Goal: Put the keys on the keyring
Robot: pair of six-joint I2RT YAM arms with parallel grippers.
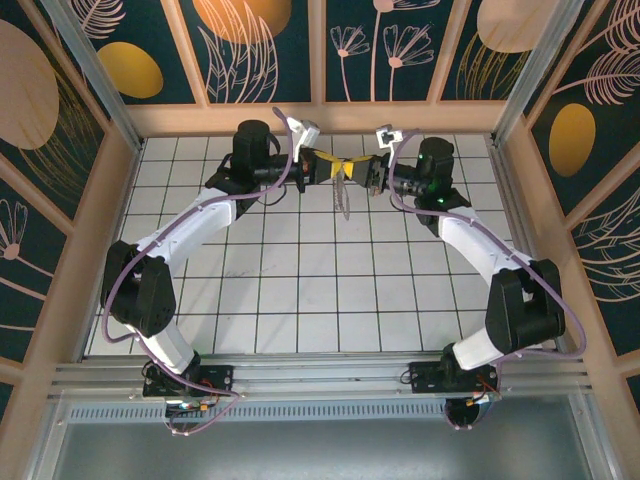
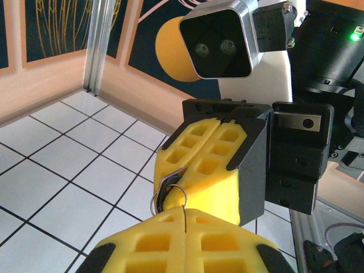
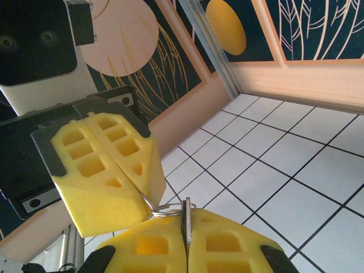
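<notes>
My left gripper (image 2: 183,222) is pinched shut on the keyring's thin wire. It meets my right gripper (image 3: 186,236) tip to tip, and that one is shut on a flat metal edge, likely a key (image 3: 186,211). The one keyring (image 1: 344,198) hangs between them, long axis downward and equally near both arms; I can count only one key.

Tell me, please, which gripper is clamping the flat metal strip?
The right gripper: a flat strip stands between its fingers; the left gripper pinches only the wire ring.
</notes>
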